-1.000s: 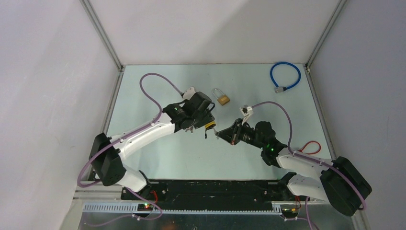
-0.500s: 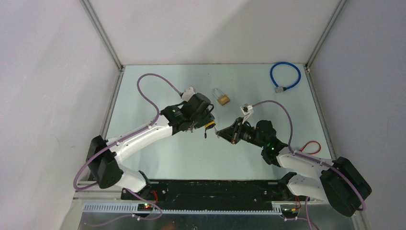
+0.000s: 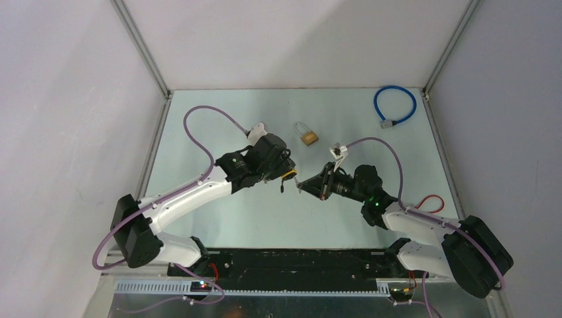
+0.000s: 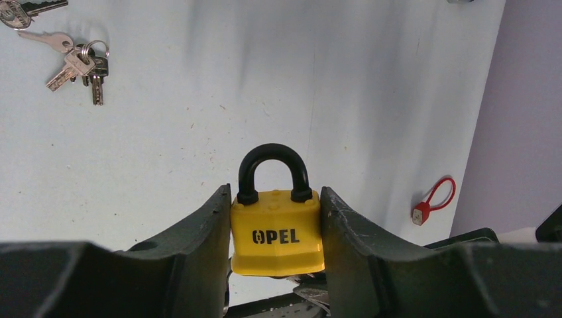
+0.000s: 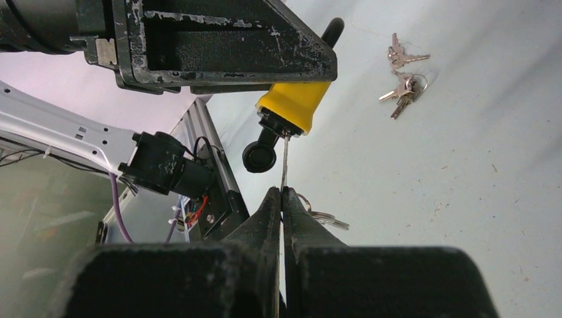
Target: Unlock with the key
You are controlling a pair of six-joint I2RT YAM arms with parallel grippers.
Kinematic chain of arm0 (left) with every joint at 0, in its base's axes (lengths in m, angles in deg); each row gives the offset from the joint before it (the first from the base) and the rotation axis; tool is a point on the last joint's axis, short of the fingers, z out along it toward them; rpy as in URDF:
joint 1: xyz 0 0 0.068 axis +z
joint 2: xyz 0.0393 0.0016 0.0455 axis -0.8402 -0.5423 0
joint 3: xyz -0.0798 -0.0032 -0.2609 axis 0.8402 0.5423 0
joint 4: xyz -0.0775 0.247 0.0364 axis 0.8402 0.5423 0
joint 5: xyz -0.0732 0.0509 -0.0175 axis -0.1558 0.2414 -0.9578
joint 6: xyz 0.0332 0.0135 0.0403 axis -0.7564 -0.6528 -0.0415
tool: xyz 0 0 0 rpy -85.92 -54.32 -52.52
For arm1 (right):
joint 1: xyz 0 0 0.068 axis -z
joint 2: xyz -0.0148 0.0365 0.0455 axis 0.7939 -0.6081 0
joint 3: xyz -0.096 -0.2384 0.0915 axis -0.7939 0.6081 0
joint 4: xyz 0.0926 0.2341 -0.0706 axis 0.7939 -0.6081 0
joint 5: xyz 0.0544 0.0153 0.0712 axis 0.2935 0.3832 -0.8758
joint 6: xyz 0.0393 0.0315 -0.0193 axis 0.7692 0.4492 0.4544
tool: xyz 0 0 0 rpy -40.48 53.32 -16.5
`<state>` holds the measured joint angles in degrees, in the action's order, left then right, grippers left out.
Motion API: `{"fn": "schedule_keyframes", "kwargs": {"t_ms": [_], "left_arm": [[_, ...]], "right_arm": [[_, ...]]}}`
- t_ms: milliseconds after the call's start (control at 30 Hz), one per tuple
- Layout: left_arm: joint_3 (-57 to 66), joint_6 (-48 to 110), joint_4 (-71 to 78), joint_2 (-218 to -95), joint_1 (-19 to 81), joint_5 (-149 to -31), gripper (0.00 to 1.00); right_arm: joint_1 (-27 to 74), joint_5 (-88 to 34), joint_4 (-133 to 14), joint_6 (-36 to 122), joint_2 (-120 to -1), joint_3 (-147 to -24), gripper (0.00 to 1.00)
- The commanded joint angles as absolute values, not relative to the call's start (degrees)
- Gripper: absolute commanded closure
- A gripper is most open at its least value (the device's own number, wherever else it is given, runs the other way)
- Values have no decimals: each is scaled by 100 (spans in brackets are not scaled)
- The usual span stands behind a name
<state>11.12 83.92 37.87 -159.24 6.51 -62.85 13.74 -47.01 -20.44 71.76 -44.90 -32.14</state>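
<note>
My left gripper (image 4: 276, 228) is shut on a yellow OPEL padlock (image 4: 277, 232) with a black shackle, held above the table; the padlock also shows in the top view (image 3: 289, 175) and the right wrist view (image 5: 295, 103). My right gripper (image 5: 281, 193) is shut on a silver key (image 5: 284, 162). The key's blade points up, and its tip is at the keyhole in the padlock's underside. A black dust cap (image 5: 260, 156) hangs open beside the keyhole. In the top view the two grippers meet at mid-table, the right gripper (image 3: 303, 186) just right of the padlock.
A brass padlock (image 3: 308, 136) lies behind the grippers. A blue cable loop (image 3: 394, 106) lies at the back right. A red loop tag (image 3: 431, 203) lies at the right, near my right arm. Two bunches of spare keys (image 4: 76, 63) lie on the table.
My left gripper has barely moved with the padlock. My right gripper has also barely moved, keeping the key at the padlock's underside.
</note>
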Motion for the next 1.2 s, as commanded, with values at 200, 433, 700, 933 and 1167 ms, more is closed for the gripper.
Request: {"fn": "schedule_keyframes", "kwargs": {"t_ms": [200,433,700,933,1167], "left_arm": [[1097,8345,3232,-15671,609,-6182,99],[1168,8337,3208,-15610,604,-6081,99],[1215,8283,3204,-15555,609,-5837,99],[1238,8194,3148,-15546,595,-5910,98],[1339,8084,2911,-15405,523,-5970,98]], "right_arm": [[1356,-5232,-1650,6978,-4593,-3587,100],[1374,-5120,-1908,6927,-4517,-3611,100],[1364,-5003,-2193,7021,-4352,-3612,100],[1319,-5202,-2192,7070,-4436,-3711,100],[1304,-5196,-2194,7089,-4620,-3821,100]]}}
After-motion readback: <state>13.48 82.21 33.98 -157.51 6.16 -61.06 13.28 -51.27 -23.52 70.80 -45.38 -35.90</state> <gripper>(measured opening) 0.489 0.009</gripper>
